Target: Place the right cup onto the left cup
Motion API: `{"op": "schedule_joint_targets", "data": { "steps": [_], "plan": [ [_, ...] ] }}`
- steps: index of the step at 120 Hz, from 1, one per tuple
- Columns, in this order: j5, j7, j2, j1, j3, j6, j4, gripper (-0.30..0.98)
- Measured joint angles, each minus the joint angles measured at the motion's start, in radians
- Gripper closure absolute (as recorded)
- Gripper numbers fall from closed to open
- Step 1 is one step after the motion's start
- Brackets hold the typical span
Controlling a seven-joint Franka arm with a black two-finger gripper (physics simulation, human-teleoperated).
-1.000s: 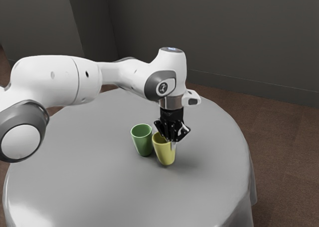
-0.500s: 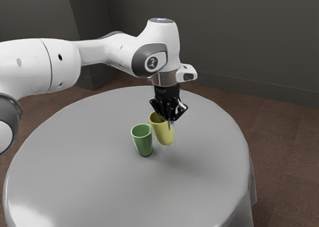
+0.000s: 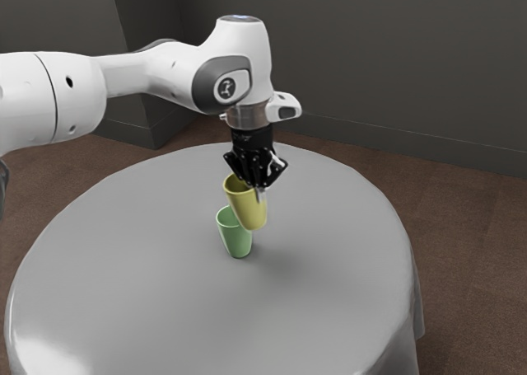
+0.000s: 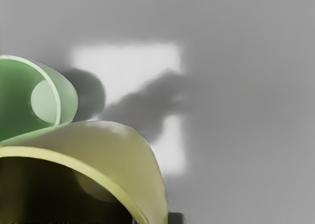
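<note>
Arm (image 3: 132, 78) extends over the table (image 3: 148, 301), end section vertical. Gripper (image 3: 260, 194), directed downward, pinches the yellow cup (image 3: 249, 208), suspended, slightly tilted. Green cup (image 3: 236, 243) stands well inside the table's edge.

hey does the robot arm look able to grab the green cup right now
Probably not: its tool is already shut on the yellow cup, held above the table and partly hiding the green cup in the exterior view. With the tool free, the upright green cup would likely be reachable.
</note>
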Motion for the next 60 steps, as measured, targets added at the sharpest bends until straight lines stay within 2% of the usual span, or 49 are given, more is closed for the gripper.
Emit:
{"op": "schedule_joint_targets", "data": {
  "steps": [60],
  "plan": [
    [0.005,0.015,-0.014,0.068,-0.004,-0.005,0.000,0.78]
  ]
}}
